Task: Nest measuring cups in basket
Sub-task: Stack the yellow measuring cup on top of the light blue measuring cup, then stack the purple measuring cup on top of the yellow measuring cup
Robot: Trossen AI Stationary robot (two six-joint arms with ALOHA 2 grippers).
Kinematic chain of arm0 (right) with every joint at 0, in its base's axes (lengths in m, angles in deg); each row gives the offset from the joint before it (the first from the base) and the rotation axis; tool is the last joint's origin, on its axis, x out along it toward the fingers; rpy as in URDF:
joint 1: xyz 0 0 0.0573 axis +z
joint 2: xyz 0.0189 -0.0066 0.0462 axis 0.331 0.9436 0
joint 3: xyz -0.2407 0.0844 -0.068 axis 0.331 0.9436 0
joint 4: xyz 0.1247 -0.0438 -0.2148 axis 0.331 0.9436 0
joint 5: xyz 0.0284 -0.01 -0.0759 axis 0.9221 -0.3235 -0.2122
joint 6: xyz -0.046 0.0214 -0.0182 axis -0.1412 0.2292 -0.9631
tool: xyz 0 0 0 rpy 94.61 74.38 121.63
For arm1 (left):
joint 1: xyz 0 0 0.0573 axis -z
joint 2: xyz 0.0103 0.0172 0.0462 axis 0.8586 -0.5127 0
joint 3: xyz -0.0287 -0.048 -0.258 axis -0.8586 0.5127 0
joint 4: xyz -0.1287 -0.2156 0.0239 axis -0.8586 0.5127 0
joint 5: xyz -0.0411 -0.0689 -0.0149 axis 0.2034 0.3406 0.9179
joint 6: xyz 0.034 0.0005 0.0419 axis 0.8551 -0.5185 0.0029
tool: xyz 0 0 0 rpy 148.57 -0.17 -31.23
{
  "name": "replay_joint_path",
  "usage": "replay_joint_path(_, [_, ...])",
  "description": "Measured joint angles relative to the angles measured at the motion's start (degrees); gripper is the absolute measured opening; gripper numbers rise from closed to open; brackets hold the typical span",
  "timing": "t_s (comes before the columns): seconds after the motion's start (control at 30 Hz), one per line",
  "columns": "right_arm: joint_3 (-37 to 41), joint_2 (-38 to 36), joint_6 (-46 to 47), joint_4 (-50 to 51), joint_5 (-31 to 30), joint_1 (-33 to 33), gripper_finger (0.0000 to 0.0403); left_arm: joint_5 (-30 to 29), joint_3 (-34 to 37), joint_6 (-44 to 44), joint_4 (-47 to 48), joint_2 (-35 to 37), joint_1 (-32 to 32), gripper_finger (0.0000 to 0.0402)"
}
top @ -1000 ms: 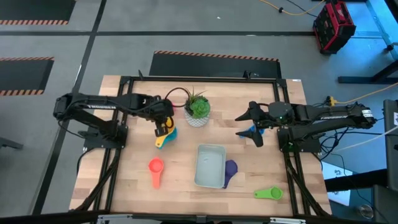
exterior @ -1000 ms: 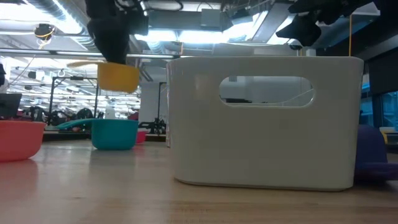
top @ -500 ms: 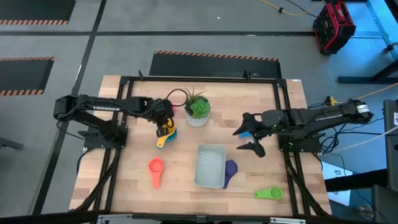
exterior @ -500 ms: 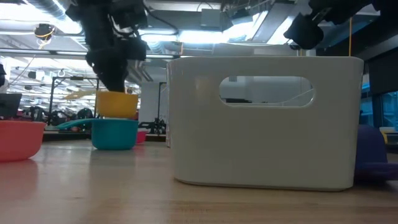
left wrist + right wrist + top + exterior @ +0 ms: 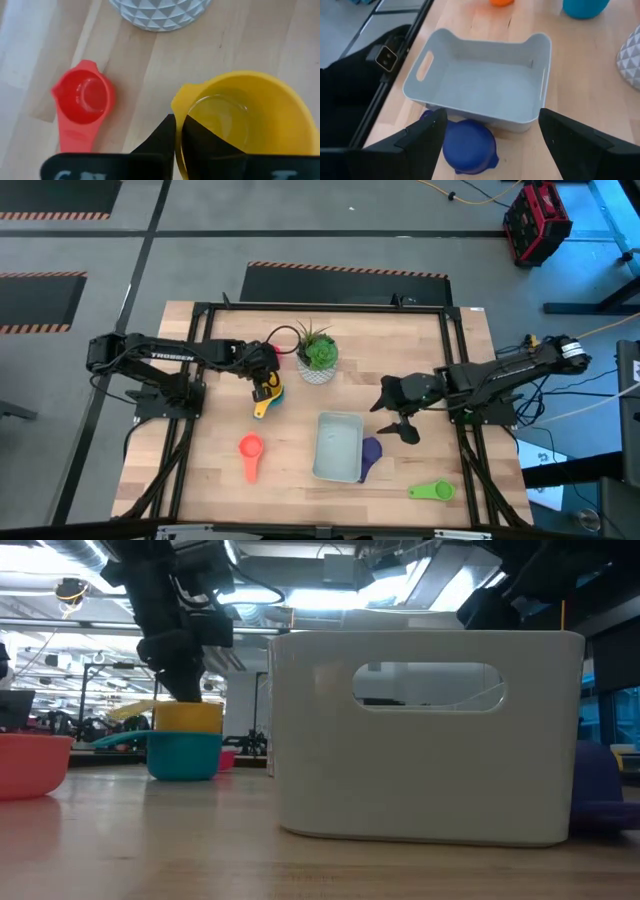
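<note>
Left gripper (image 5: pixel 266 387) closed on rim of yellow cup (image 5: pixel 262 404), which sits nested in teal cup (image 5: pixel 184 754) beside plant pot (image 5: pixel 317 370). Right gripper (image 5: pixel 397 418) fingers wide open, holding nothing, hovering just right of basket (image 5: pixel 338 447), above blue cup (image 5: pixel 469 146) touching basket's side. Orange-red cup (image 5: pixel 249 449) left of basket, green cup (image 5: pixel 432 492) near table front right
</note>
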Motion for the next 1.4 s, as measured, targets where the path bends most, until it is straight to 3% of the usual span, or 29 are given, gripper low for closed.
replay_joint_path(0.57, [0.0, 5.8, 0.0, -3.1, 0.0, 0.0, 0.0319, -1.6, 0.0, -0.6, -1.2, 0.0, 0.2, 0.0105])
replay_joint_path(0.83, [0.0, 7.5, -5.8, -3.1, 0.1, 4.0, 0.0319, -0.7, 0.0, -2.0, -5.5, 0.0, 2.7, 0.0106])
replay_joint_path(1.03, [0.0, 11.0, -4.5, -3.1, -0.1, 7.5, 0.0319, -0.7, 0.0, -2.0, -5.8, 0.0, 4.0, 0.0105])
replay_joint_path(1.4, [0.0, 18.1, -2.8, -3.5, -7.5, 10.8, 0.0319, -0.7, 0.0, -2.0, -5.8, 0.0, 4.7, 0.0108])
